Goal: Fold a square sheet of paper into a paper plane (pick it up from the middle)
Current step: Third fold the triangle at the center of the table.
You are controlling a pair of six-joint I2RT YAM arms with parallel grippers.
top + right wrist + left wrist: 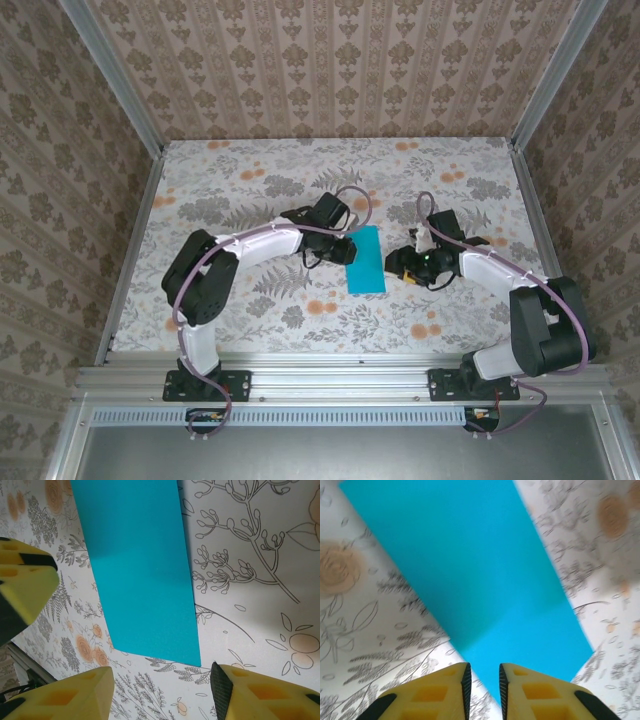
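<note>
A: Where the teal paper [366, 260] lies flat on the flowered table [250, 180], between the two arms, we read it as a narrow rectangle. So we judge the first fold in half done and the nose folds not yet begun.
B: Agreed. In the left wrist view a shade line crosses the paper. It is a shadow, not a crease or a raised flap.
A: The left gripper [483, 672] sits at the paper's left side, fingers drawn close with only a slit between. Whether they pinch the paper we cannot tell.
B: The right gripper [161, 672] hovers near the right side, fingers spread wide, holding nothing.
A: Next, we judge, one corner must be lifted while the other side is pinned, and gently, since thin paper slides.
</note>
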